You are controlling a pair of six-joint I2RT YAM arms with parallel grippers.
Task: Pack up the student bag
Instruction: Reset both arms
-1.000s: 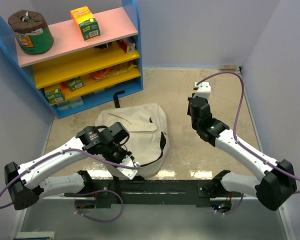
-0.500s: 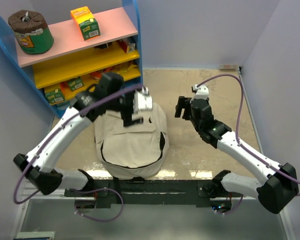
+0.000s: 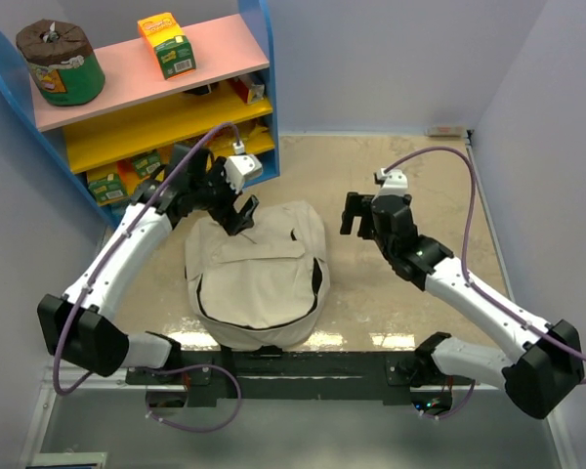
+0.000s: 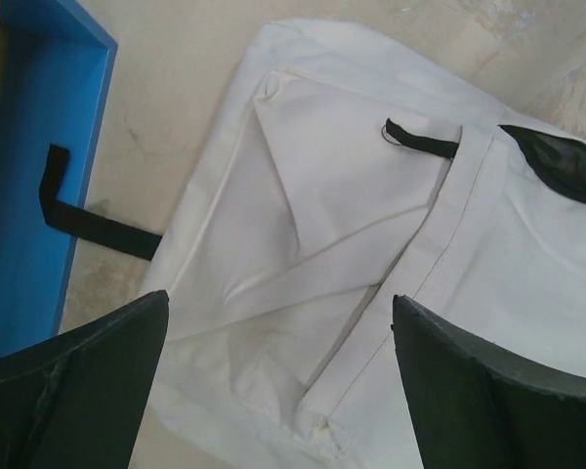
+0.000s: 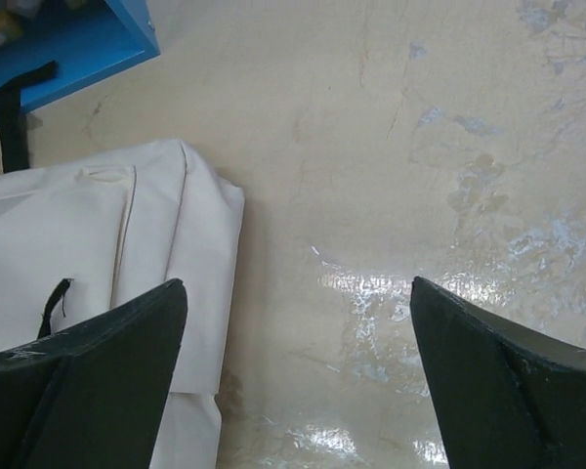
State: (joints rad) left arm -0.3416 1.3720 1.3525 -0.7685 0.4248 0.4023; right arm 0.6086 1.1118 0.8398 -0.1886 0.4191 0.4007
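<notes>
just in front of the shelf (image 3: 225,47), off its lower right corner, the bag (image 3: 259,278) lies flat on the table (image 3: 410,166), front pocket up, with its black zipper trim (image 3: 317,278) curving along the end away from the shelf. a black strap (image 4: 88,220) trails from the bag's top end to the shelf's blue base. the left gripper (image 3: 240,213) hovers over that top end, close to the shelf's foot, its fingers (image 4: 78,381) spread wide with nothing between them. its wrist view looks down on creased cream cloth, a small black loop (image 4: 420,142) and a dark sliver of the zipper opening (image 4: 562,166). the right gripper (image 3: 357,217) hangs well to the right of the shelf, beside the bag's right edge and apart from it, above bare table. its fingers are also spread wide and hold nothing. on the shelf's pink top board stand a green tub (image 3: 61,63) and an orange-and-green box (image 3: 166,44). the yellow boards below carry small packets (image 3: 142,161), too small to tell apart.
</notes>
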